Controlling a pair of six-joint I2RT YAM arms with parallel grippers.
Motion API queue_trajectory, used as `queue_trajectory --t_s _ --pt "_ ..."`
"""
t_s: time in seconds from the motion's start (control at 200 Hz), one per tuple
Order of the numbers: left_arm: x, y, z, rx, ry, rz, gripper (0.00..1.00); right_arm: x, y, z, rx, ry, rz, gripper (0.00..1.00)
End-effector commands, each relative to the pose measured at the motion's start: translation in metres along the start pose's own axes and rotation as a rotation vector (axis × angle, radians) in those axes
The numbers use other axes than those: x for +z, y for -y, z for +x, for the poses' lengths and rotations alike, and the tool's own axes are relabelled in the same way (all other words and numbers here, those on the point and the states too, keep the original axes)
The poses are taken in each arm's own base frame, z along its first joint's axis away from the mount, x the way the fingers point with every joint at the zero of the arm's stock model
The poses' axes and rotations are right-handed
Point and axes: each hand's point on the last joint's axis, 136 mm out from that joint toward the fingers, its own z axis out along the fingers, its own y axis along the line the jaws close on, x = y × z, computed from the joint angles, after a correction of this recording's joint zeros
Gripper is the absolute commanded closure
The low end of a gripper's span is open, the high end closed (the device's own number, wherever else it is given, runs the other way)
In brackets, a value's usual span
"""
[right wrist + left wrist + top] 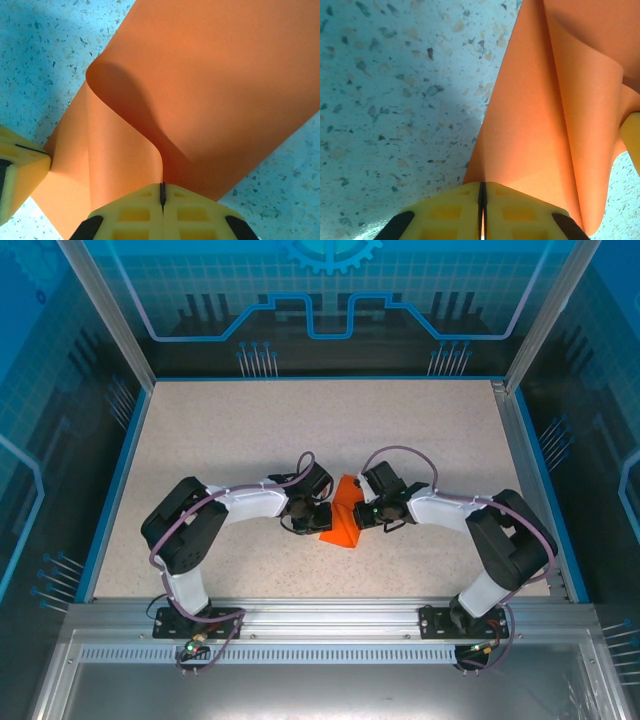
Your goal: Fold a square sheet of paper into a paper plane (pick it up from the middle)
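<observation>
Orange paper, partly folded, sits mid-table between the two grippers, bowed up rather than flat. Left gripper is on its left side, right gripper on its right.

Left wrist view: yellow fingers are slightly apart, close to the near edge of the paper, and a crease runs away from them. The other gripper's yellow finger shows at the right edge.

Right wrist view: fingers are together, pinching the paper where it curls into a fold.

Around it: speckled beige table with a blue rim, purple cables looping over the wrists, and a metal rail at the near edge. The back wall is blue, with a gear graphic and circuit-style lines.
</observation>
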Motion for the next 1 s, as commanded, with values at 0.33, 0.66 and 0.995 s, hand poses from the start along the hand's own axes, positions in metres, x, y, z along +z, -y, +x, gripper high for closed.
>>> queue_trajectory --t_s 0.33,0.66,0.995 --pt "0.005 -0.012 0.008 0.005 -0.05 -0.044 0.89 0.003 0.0 0.001 -0.02 -0.015 0.016 0.97" --pt "0.005 -0.011 0.008 0.006 -0.049 -0.042 0.88 0.007 0.002 0.006 -0.007 -0.03 0.017 0.97" --pt "-0.008 0.0 0.002 0.013 -0.008 -0.001 0.87 0.013 0.006 0.009 -0.003 -0.043 0.032 0.97"
